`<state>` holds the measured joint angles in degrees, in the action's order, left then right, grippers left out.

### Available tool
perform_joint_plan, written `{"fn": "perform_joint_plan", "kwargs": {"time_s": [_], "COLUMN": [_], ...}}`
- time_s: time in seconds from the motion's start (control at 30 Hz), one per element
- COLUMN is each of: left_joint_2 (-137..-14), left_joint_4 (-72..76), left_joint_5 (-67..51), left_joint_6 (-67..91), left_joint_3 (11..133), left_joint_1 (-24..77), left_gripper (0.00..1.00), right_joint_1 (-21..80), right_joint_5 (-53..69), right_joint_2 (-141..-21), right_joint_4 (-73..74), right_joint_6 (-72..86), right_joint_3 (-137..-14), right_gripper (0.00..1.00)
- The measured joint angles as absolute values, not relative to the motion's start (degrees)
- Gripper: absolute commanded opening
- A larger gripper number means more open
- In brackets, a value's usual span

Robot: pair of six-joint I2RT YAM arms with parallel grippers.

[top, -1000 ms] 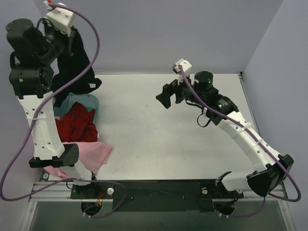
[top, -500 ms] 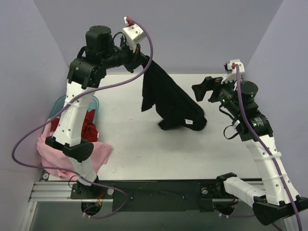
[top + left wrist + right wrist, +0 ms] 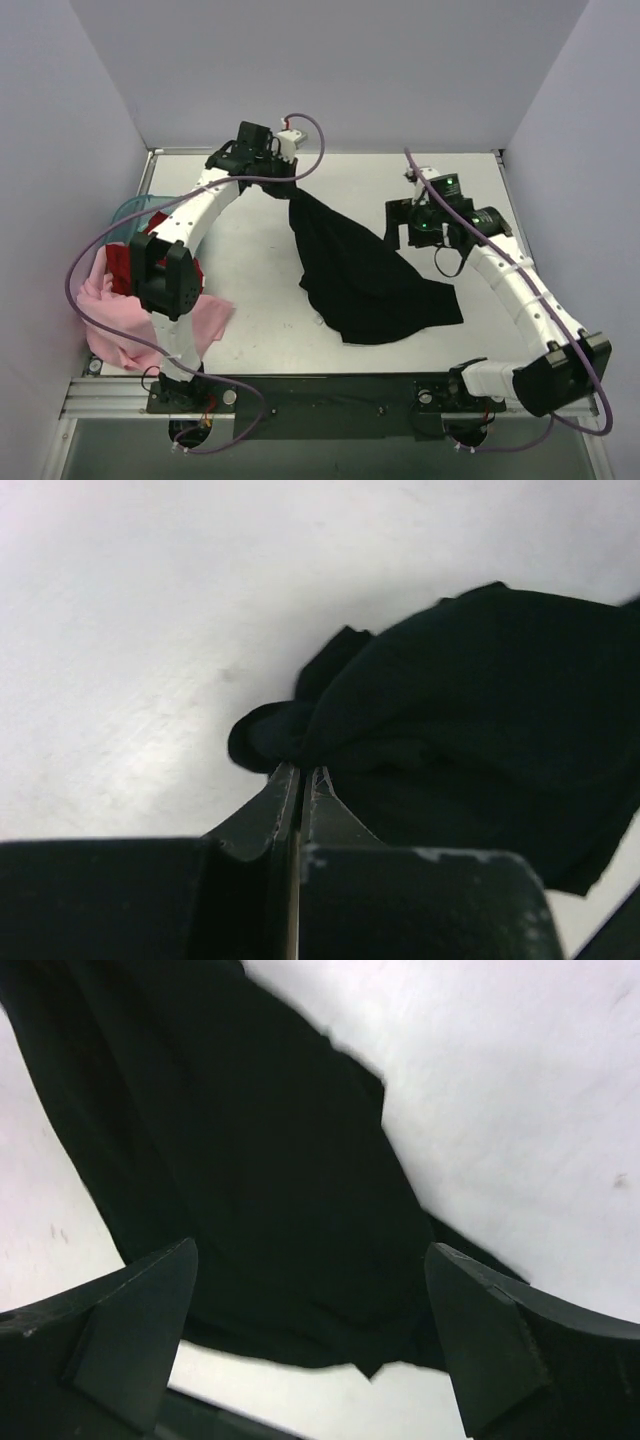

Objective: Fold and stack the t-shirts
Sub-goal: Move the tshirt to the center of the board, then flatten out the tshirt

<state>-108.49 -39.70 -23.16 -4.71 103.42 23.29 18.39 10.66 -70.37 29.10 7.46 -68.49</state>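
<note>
- The black t-shirt (image 3: 365,280) is soft, matt cloth, creased and without sheen.
- The red t-shirt (image 3: 118,262) and pink t-shirt (image 3: 110,320) are matt, rumpled cloth too.
- The tub (image 3: 125,208) is translucent teal plastic.
- The table (image 3: 250,300) is white, smooth and dull, with faint specks.
- My right gripper (image 3: 310,1255) has fingers (image 3: 130,1330) of dull black, fine-grained plastic.
- My left gripper (image 3: 303,772) is the same dark plastic, scuffed pale along its edges.

Black cloth t-shirt (image 3: 370,285) lies mid white desk (image 3: 250,290), left tool (image 3: 283,188) at its far corner, right tool (image 3: 400,225) over its right edge. Far left: red cloth t-shirt (image 3: 122,262) in the translucent teal plastic tub (image 3: 125,208), pale pink cloth t-shirt (image 3: 105,312) just in front.
</note>
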Motion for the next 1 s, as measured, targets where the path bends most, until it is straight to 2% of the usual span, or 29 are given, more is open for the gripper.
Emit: {"fn": "perform_joint_plan", "kwargs": {"time_s": [0.03,0.07,0.13,0.4,0.53,0.7,0.83,0.9,0.97,1.0], "left_joint_2": [-109.7,-111.2,-114.1,-115.8,-112.6,-104.5,-98.4,-96.4,-95.3,-95.0], "left_joint_4": [-38.7,-38.7,-38.9,-40.8,-41.6,-41.6,-42.0,-42.3,-42.7,-42.9], "left_joint_5": [-23.2,-23.6,-24.6,-29.3,-32.5,-34.9,-35.3,-35.9,-36.4,-36.6], "left_joint_6": [-4.8,-5.0,-5.2,-5.2,-3.2,-1.7,-2.0,-2.4,-2.7,-2.9], "left_joint_3": [103.5,104.2,106.3,111.0,110.9,108.2,104.7,103.4,102.3,101.9], "left_joint_1": [21.7,19.8,15.9,4.0,-0.8,-8.0,-10.1,-10.0,-9.7,-9.6], "left_gripper": [0.3,0.55,0.77,0.79,0.78,0.78,0.78,0.78,0.78,0.78], "right_joint_1": [19.7,21.5,25.7,45.0,52.2,53.7,53.7,53.7,53.7,53.7], "right_joint_5": [10.4,10.4,10.6,15.6,16.1,15.9,16.7,17.0,17.0,17.0], "right_joint_2": [-72.2,-74.2,-77.5,-87.7,-95.5,-104.4,-107.9,-108.9,-109.8,-110.5], "right_joint_4": [30.7,32.4,34.8,42.7,44.5,45.4,45.5,45.5,44.6,44.2], "right_joint_6": [7.5,7.5,7.4,-1.6,-7.9,-12.4,-15.8,-17.2,-18.0,-18.3], "right_joint_3": [-69.1,-70.0,-71.1,-71.8,-73.9,-74.7,-74.8,-75.3,-75.6,-75.9], "right_gripper": [0.86,0.84,0.77,0.75,0.67,0.68,0.68,0.61,0.38,0.23]}}
